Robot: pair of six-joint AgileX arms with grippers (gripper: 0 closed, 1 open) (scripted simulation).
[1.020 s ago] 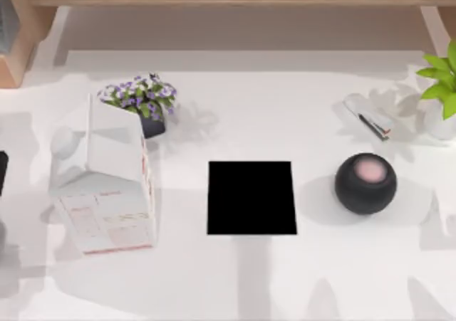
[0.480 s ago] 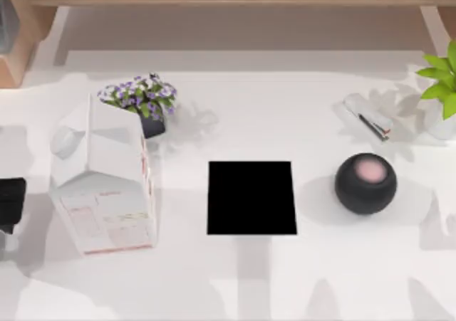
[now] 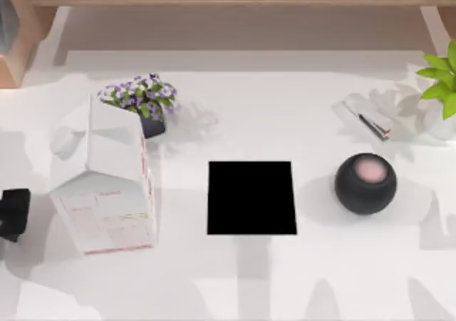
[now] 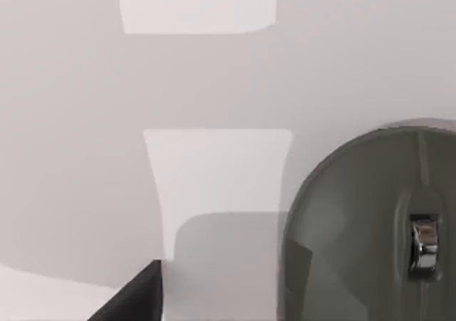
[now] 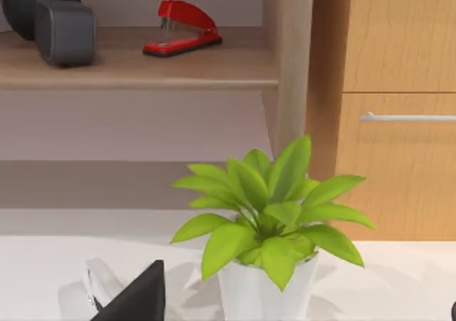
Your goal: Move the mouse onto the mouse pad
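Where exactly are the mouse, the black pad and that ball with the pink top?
mouse (image 4: 356,228): left wrist view, on its grey shell.
mouse pad (image 3: 251,197): top view, middle of the black rectangle.
black ball (image 3: 365,183): top view, on its dark side below the pink top.

mouse (image 3: 63,141) far left, behind carton (image 3: 107,186) | mouse pad (image 3: 251,197) centre, bare | left claw (image 3: 14,214) left edge

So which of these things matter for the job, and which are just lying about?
Job: mouse, beside the carton; mouse pad, centre; left gripper, far left.
Lying about: carton, flower pot, black ball, stapler, leafy plant by the right gripper.
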